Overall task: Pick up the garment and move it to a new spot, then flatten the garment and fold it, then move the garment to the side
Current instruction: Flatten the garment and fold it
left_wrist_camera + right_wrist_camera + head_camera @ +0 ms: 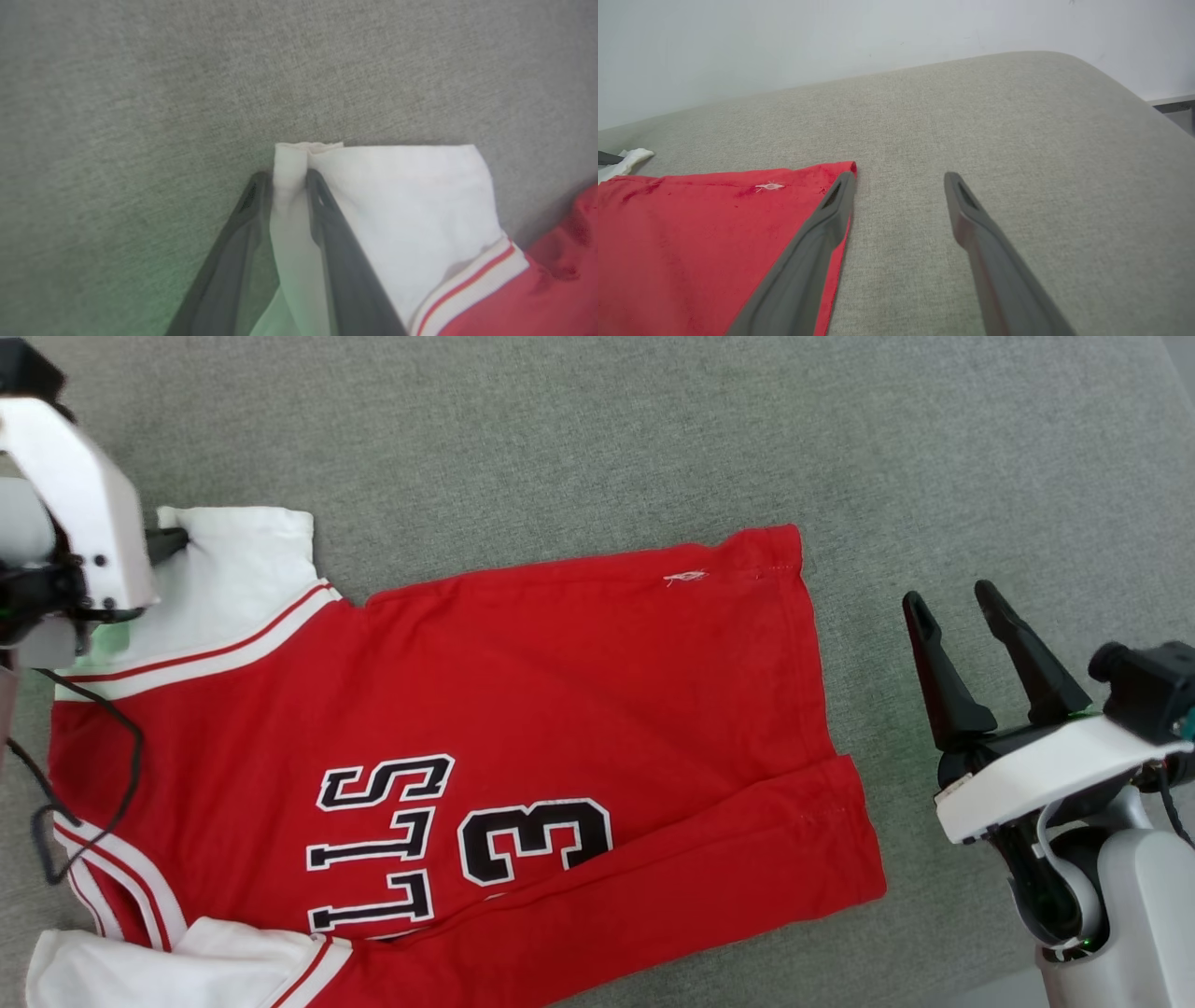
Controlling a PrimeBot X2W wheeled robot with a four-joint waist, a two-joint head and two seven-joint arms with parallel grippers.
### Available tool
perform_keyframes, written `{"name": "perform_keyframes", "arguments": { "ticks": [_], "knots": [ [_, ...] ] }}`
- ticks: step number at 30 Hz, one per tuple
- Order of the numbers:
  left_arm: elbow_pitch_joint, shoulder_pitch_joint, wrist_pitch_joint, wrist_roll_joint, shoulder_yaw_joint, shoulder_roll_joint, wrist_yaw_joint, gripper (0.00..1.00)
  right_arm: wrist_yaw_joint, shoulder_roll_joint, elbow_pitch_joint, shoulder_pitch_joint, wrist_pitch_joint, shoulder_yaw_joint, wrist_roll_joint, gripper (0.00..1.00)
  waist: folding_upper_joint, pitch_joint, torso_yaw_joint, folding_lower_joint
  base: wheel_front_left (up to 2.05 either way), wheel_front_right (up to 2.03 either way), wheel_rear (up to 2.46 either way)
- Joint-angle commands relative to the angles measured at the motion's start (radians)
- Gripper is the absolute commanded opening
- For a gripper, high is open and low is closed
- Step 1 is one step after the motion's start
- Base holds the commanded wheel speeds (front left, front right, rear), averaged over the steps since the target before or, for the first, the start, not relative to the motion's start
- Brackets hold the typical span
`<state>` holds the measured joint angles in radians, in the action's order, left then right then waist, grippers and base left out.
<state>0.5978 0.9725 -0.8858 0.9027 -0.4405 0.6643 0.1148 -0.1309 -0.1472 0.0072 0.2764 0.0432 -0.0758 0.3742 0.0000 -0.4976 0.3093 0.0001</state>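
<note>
One white sleeve (411, 200) of the garment (560, 691) is what matters now. The left claw (286, 179) has its two fingers pressed onto a narrow ridge of cloth at the cuff's corner, at the far left of the shirt. The garment lies spread on the grey cushion (653, 429), chest print up, shoulders toward the robot's left and hem toward its right. A long red flap (709, 868) is folded over along the near edge and covers part of the "3" and the letters. The step looks like flattening or a first sleeve fold. It should go best with the sleeve lifted only slightly and carried in a low arc, since so small a bite of thin knit could slip under a hard tug, and dragging would pull the whole shirt askew. The right claw (957, 602) hovers with fingers spread wide, holding nothing, just beside the hem, and could press a corner down as an anchor. A thin black cable (140, 747) from the left arm lies across the shoulder and may snag. The cushion is woven upholstery with a rounded far edge, and a plain pale wall (784, 46) rises behind it.
</note>
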Motion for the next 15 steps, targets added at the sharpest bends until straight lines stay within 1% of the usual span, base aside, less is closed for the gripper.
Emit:
{"name": "perform_keyframes", "arguments": {
  "ticks": [1,3,7,12,15],
  "knots": [
    [0.04,-0.09,-0.015,-0.004,-0.047,-0.047,-0.002,0.0,0.0,-0.012,0.011,0.017,0.028,-0.002,0.018,1.0,0.0,0.012,-0.007,-0.0001,0.0,0.0,0.0],
    [0.037,-0.084,0.01,-0.012,-0.044,-0.054,-0.005,0.0,0.0,-0.024,0.029,0.035,0.081,-0.009,0.053,1.0,0.0,0.028,-0.015,-0.0001,0.0,0.0,0.0],
    [0.034,-0.055,0.064,-0.027,-0.038,-0.065,-0.008,0.0,0.0,-0.058,0.094,0.09,0.247,-0.01,0.123,1.0,0.0,0.056,-0.044,-0.0001,0.0,0.0,0.0],
    [0.004,0.004,0.137,-0.049,-0.038,-0.097,-0.008,0.0,0.0,-0.097,0.2,0.196,0.476,-0.012,0.182,1.0,0.0,0.078,-0.109,-0.0001,0.0,0.0,0.0],
    [-0.019,0.023,0.172,-0.065,-0.052,-0.122,-0.003,0.0,0.0,-0.113,0.256,0.264,0.57,-0.014,0.198,1.0,0.0,0.078,-0.152,-0.0001,0.0,0.0,0.0]
  ]
}}
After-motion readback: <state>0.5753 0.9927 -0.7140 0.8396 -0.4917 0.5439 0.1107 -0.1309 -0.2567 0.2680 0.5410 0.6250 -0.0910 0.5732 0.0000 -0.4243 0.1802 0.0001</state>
